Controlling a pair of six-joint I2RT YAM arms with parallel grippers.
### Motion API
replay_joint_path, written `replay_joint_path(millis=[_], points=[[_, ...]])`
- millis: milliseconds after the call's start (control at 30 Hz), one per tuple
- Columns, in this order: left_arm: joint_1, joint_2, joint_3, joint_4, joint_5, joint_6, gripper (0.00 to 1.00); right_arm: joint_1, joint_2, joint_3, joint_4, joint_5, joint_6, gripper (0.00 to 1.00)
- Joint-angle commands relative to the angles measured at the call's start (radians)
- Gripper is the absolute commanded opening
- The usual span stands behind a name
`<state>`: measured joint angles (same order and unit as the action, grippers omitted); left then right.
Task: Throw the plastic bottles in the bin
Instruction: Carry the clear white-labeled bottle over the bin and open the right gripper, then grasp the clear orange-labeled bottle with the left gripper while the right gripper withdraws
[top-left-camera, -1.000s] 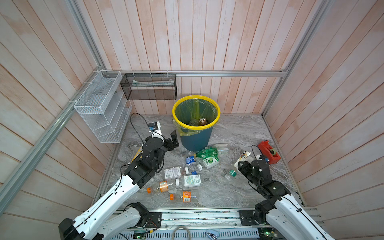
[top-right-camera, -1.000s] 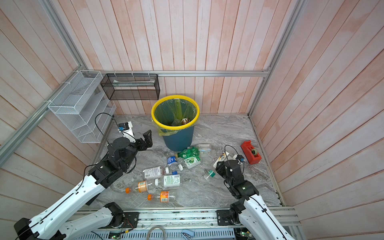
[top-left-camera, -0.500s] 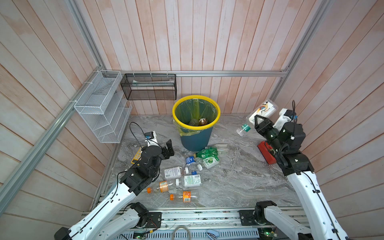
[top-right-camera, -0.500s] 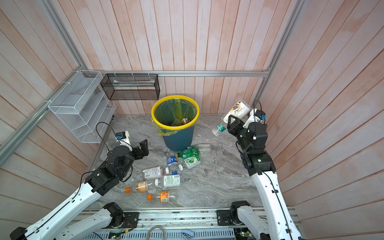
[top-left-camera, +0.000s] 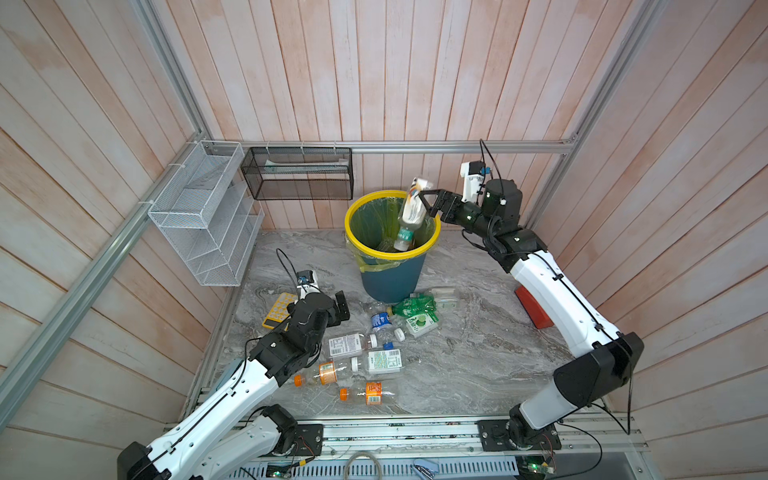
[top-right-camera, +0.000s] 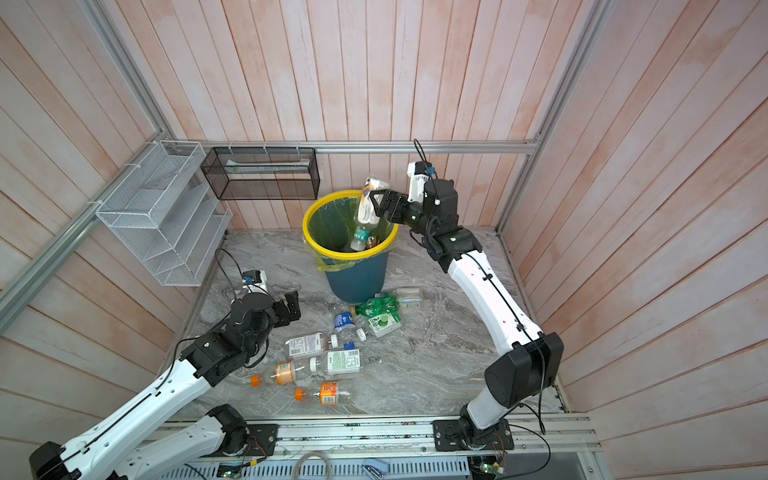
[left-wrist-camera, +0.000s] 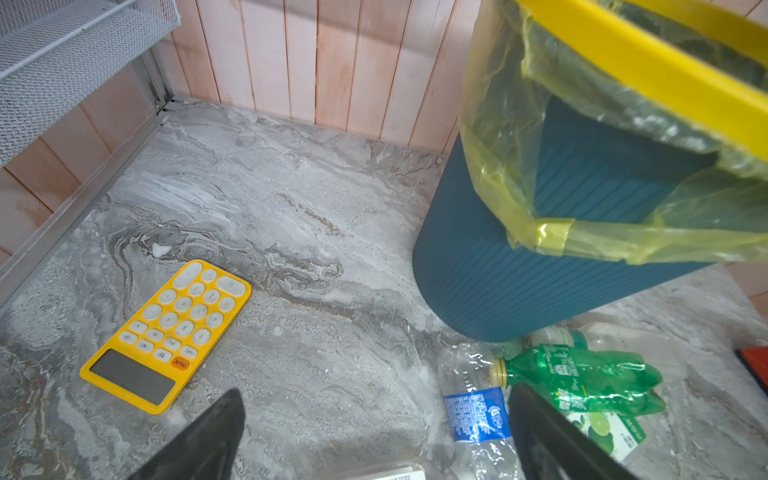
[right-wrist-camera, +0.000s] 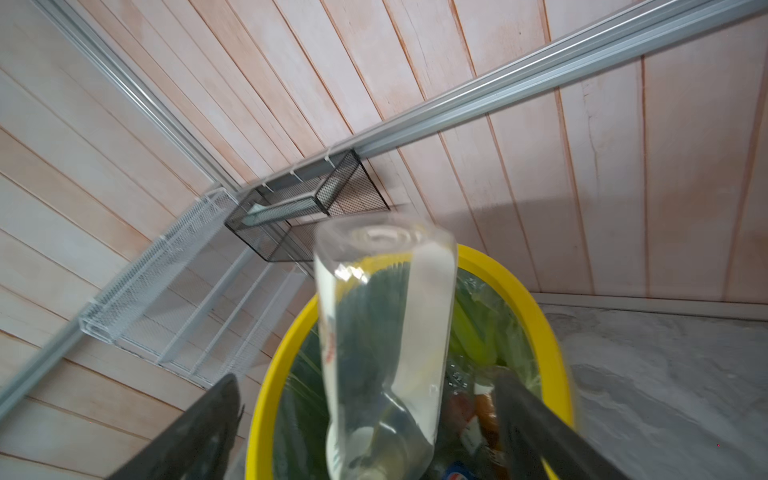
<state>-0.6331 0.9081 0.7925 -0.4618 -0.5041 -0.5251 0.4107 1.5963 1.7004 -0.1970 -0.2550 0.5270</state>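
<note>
The bin (top-left-camera: 390, 278), dark teal with a yellow rim and a yellow-green liner, stands at the back of the marble floor. My right gripper (top-left-camera: 428, 203) hangs open over its rim. A clear plastic bottle (top-left-camera: 409, 216) with a white label is between the spread fingers, cap down and half inside the bin; in the right wrist view this bottle (right-wrist-camera: 382, 332) touches neither finger. Other bottles lie inside. Several plastic bottles lie on the floor, among them a green one (top-left-camera: 415, 305) and a blue-labelled one (left-wrist-camera: 473, 415). My left gripper (top-left-camera: 340, 305) is open and empty, well above the floor beside them.
A yellow calculator (left-wrist-camera: 166, 336) lies left of the left gripper. A red tape dispenser (top-left-camera: 534, 309) sits by the right wall, behind the right arm. A white wire rack (top-left-camera: 203, 224) and a black mesh basket (top-left-camera: 299, 174) hang on the back-left walls.
The right arm lifted the bottle off the floor, swung it left over the bin and opened its jaws. The left arm drew back slightly and lower.
</note>
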Motion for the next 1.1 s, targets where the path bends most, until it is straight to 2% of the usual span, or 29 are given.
replay_joint_path(millis=[0, 200, 467, 600, 733, 833, 900, 1067], points=[[0.005, -0.016, 0.034, -0.029, 0.008, -0.012, 1.00, -0.018, -0.081, 0.036, -0.041, 0.046, -0.049, 1.00], [-0.033, -0.045, 0.023, 0.007, 0.020, 0.032, 1.00, -0.060, -0.184, -0.055, -0.027, 0.076, -0.060, 1.00], [-0.256, 0.052, 0.056, -0.018, 0.022, 0.239, 1.00, -0.136, -0.353, -0.375, 0.041, 0.085, -0.065, 1.00], [-0.396, 0.141, 0.088, -0.091, 0.042, 0.342, 1.00, -0.209, -0.462, -0.592, 0.084, 0.073, -0.042, 1.00], [-0.494, 0.236, 0.141, -0.202, 0.126, 0.477, 1.00, -0.267, -0.546, -0.740, 0.085, 0.066, -0.039, 1.00], [-0.538, 0.298, 0.190, -0.278, 0.199, 0.551, 0.99, -0.301, -0.588, -0.810, 0.076, 0.057, -0.039, 0.99], [-0.578, 0.323, 0.213, -0.319, 0.194, 0.604, 0.99, -0.321, -0.604, -0.836, 0.067, 0.055, -0.041, 0.99], [-0.596, 0.385, 0.278, -0.472, 0.278, 0.676, 0.96, -0.352, -0.622, -0.858, 0.057, 0.045, -0.048, 0.99]])
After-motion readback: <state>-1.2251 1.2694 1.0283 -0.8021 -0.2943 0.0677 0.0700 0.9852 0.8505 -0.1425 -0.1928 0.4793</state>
